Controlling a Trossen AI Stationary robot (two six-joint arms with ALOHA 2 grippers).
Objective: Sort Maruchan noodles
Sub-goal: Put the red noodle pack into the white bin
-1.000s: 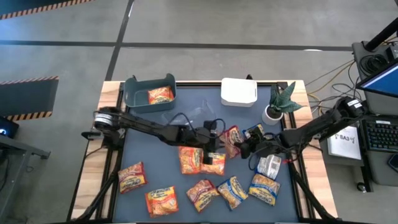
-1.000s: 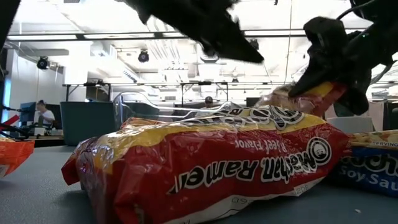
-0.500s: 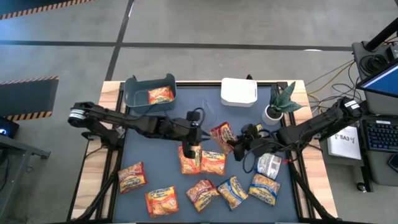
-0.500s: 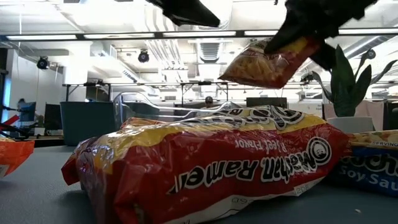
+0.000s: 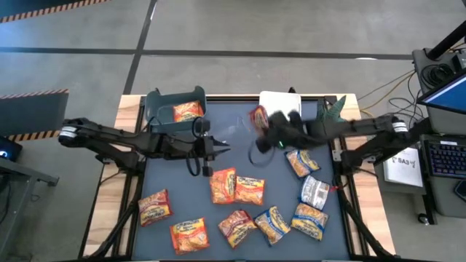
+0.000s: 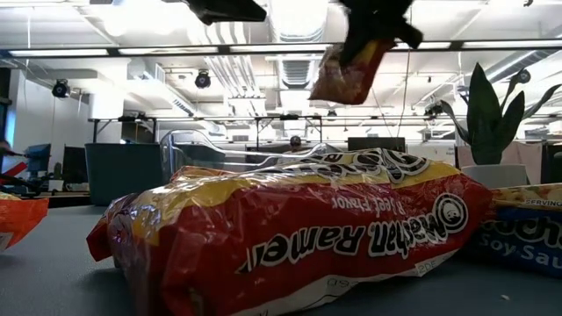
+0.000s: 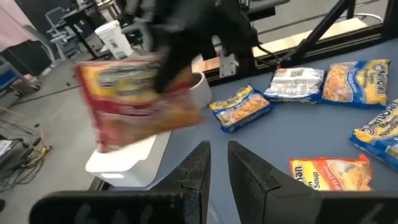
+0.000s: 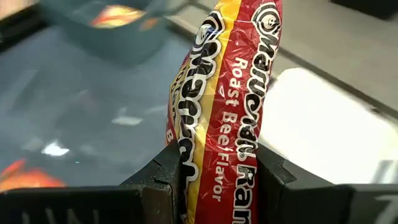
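Right claw [image 8: 214, 186] clamped on dark red packet [image 8: 227, 93], lifted above desk [image 5: 175, 182], beside white bin [image 5: 284, 98]. Left claw [image 7: 217, 171] nearly closed, empty.

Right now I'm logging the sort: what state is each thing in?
Right claw: shut on the red packet.
Red packet: lifted, held near the white bin.
Left claw: empty, fingers close together.
Teal bin: holds one orange packet.
White bin: contents hidden.
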